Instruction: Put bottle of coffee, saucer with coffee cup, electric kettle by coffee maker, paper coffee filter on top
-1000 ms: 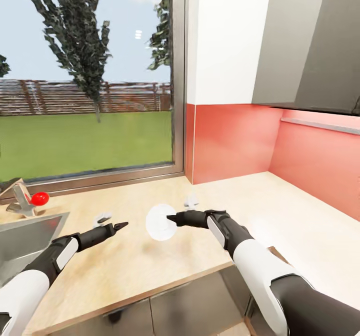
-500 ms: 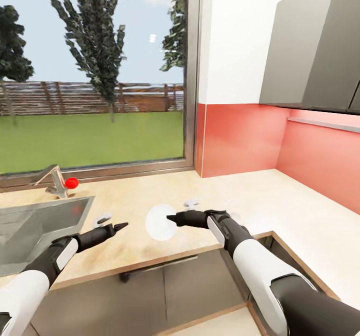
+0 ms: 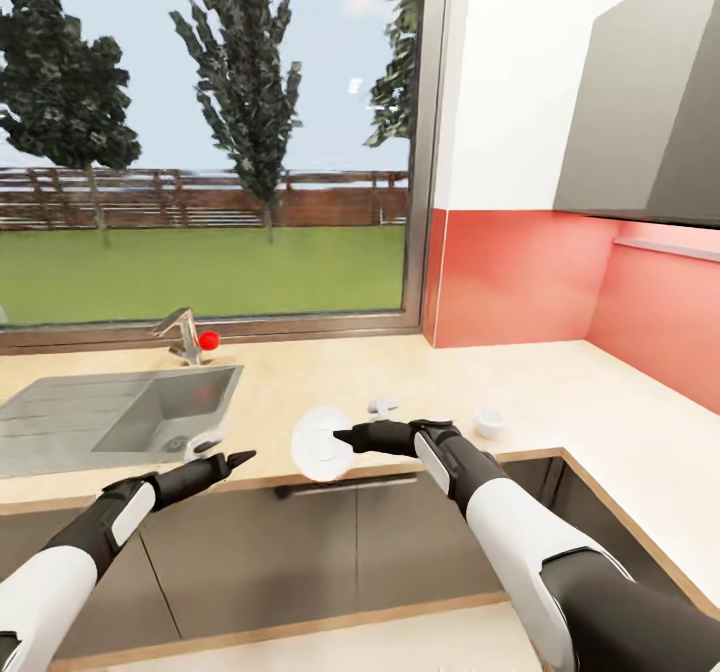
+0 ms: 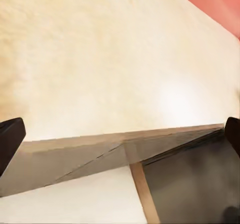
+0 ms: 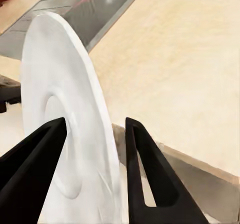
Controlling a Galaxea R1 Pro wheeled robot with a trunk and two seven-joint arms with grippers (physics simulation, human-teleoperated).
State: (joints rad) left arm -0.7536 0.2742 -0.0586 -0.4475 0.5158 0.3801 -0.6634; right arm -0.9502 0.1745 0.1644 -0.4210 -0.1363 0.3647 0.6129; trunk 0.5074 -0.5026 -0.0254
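1. Glossy grey-brown cabinet fronts (image 3: 330,542) fill the near foreground of the head view, below the pale edge of the kitchen countertop (image 3: 560,392), a light wood-grain surface.
2. Both arms reach forward, roughly level, in front of that edge. The left gripper (image 3: 238,458) points ahead and holds nothing; in the left wrist view its two dark fingertips (image 4: 10,139) sit at opposite borders, so its jaws stand wide apart.
3. The right gripper (image 3: 345,439) holds the saucer (image 3: 322,444) on edge, upright, its jaws clamped on the rim. The right wrist view shows one black finger on each face of the saucer (image 5: 70,134).
4. Farther back, the coffee cup (image 3: 488,421) sits on the surface near the right forearm, and a steel sink (image 3: 70,422) with a tap (image 3: 182,332) lies to the left.
5. Beyond are a window (image 3: 210,152) and a red backsplash (image 3: 520,277).
6. Compared with a second ago the camera has drawn back: the cabinets and more of the sink are now seen, while the arms keep their pose.
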